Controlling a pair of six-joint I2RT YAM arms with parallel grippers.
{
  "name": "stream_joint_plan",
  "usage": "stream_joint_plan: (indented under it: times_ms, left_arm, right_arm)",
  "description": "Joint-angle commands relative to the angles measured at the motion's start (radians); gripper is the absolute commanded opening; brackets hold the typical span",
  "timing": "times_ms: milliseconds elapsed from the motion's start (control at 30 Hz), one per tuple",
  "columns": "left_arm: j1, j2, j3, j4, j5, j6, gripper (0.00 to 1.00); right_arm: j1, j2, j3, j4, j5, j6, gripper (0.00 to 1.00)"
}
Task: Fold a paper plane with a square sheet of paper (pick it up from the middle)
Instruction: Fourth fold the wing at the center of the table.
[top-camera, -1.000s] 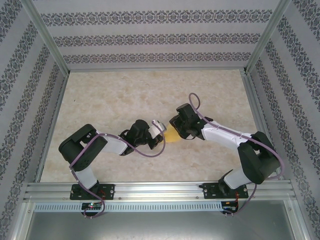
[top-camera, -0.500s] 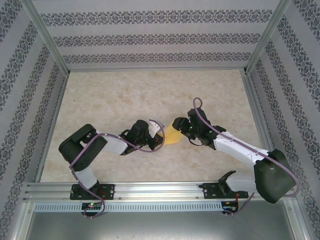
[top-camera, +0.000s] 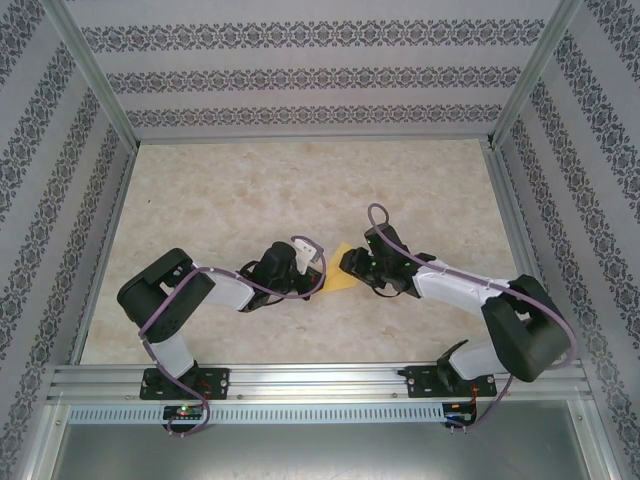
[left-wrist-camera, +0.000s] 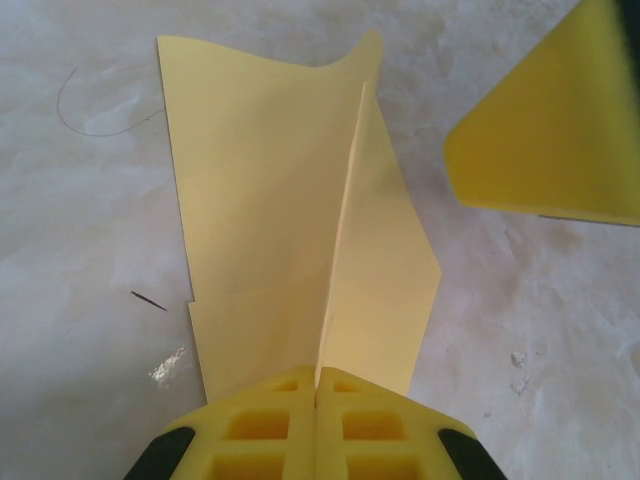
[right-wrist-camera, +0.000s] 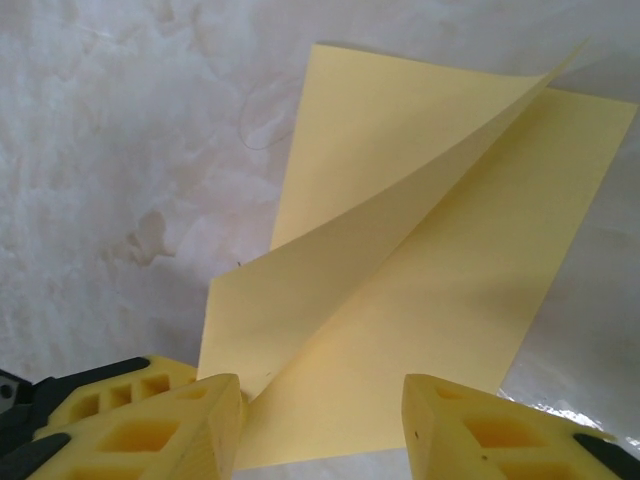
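Observation:
The yellow sheet of paper (top-camera: 340, 281) lies mid-table, folded, with a centre crease standing up. In the left wrist view the paper (left-wrist-camera: 270, 200) spreads ahead of my left gripper (left-wrist-camera: 317, 378), which is shut on the raised crease at its near end. From above, the left gripper (top-camera: 318, 268) sits at the paper's left edge and the right gripper (top-camera: 350, 262) at its upper right. My right gripper (right-wrist-camera: 320, 420) is open, its fingers either side of the paper's near edge (right-wrist-camera: 430, 300). One flap there curls up off the table.
The marble-patterned table top (top-camera: 230, 190) stretches back to patterned walls with metal frame posts (top-camera: 95, 75). A metal rail (top-camera: 320, 380) runs along the near edge by the arm bases. A right-gripper fingertip (left-wrist-camera: 560, 130) shows at the upper right of the left wrist view.
The right arm has swung its elbow out and back, and its gripper has come down at the paper's upper right edge. The left gripper keeps its hold and has turned slightly.

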Motion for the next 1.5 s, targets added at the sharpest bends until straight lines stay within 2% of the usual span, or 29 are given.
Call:
stream_joint_plan:
  times_ms: [0, 433, 733, 1000, 1333, 1467]
  left_arm:
    - [-0.011, -0.023, -0.009, 0.035, -0.009, -0.040, 0.04]
    - [-0.004, -0.034, 0.000, -0.014, 0.014, -0.062, 0.07]
    - [0.014, -0.025, 0.002, -0.030, 0.020, -0.129, 0.06]
    - [0.034, -0.023, 0.005, -0.039, 0.030, -0.140, 0.07]
    - [0.045, -0.008, 0.006, -0.033, 0.068, -0.162, 0.12]
    - [0.048, -0.020, 0.010, -0.046, 0.078, -0.165, 0.17]
  right_arm:
    - [0.014, 0.036, 0.049, 0.049, -0.021, -0.010, 0.45]
    - [0.014, 0.159, 0.106, 0.054, -0.043, 0.003, 0.39]
    - [0.019, 0.101, 0.085, 0.036, -0.011, 0.019, 0.43]
    - [0.015, 0.161, 0.098, 0.024, -0.011, 0.041, 0.42]
    - [0.011, 0.204, 0.126, -0.001, -0.008, 0.046, 0.45]
    - [0.013, 0.226, 0.147, -0.036, 0.001, 0.041, 0.46]
